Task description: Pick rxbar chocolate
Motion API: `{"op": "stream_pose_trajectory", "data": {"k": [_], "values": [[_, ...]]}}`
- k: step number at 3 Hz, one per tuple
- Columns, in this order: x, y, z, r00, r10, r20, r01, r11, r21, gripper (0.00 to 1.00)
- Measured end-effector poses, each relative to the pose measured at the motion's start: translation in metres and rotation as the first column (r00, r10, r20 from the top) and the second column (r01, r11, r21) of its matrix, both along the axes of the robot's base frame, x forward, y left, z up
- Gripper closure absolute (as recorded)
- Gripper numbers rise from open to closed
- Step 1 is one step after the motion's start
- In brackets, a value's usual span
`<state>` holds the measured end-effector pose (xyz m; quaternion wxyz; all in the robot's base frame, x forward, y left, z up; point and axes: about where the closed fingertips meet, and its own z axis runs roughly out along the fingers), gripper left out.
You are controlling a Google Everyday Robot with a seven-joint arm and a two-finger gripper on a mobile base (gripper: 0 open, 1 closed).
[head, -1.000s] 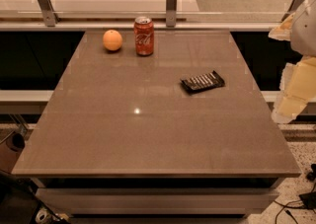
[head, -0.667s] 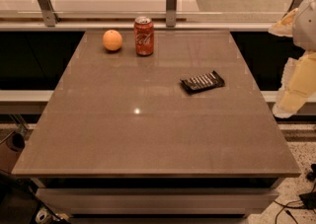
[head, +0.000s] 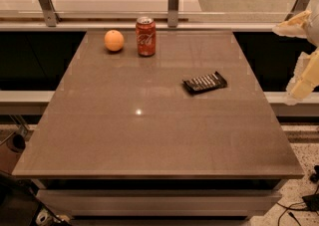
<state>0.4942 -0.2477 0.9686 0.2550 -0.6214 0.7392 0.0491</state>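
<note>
Flat black rectangular rxbar chocolate wrapper (head: 205,82) is lying on the brown worktop (head: 149,140), right of centre. Its long axis is running roughly left-right, right end angling slightly toward the back. The white lettering rows aren't readable. Red soda can (head: 145,36) is standing at the back, round orange fruit (head: 114,40) near its left. I'm holding my cream gripper (head: 303,73) off the worktop's right edge, apart from the bar; it's open.

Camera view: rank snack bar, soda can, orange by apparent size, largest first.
1-2. Soda can and snack bar: about alike; bar lies nearer the camera, so unranked.
3. Orange.
Claw hangs right of the table, away from all three.
</note>
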Motion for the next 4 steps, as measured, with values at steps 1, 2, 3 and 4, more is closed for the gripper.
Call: {"op": "stream_pose_trajectory", "data": {"k": [1, 2, 3, 4], "values": [[0.018, -0.017, -0.017, 1.0, 0.0, -0.005, 0.001, 0.997, 0.073, 0.0], [0.036, -0.031, -0.041, 0.9996, -0.019, -0.021, 0.021, 0.991, 0.131, 0.0], [0.056, -0.039, -0.06, 0.9996, -0.02, -0.022, 0.024, 0.982, 0.185, 0.0], [0.079, -0.038, -0.075, 0.9999, 0.008, -0.013, -0.005, 0.97, 0.245, 0.0]]}}
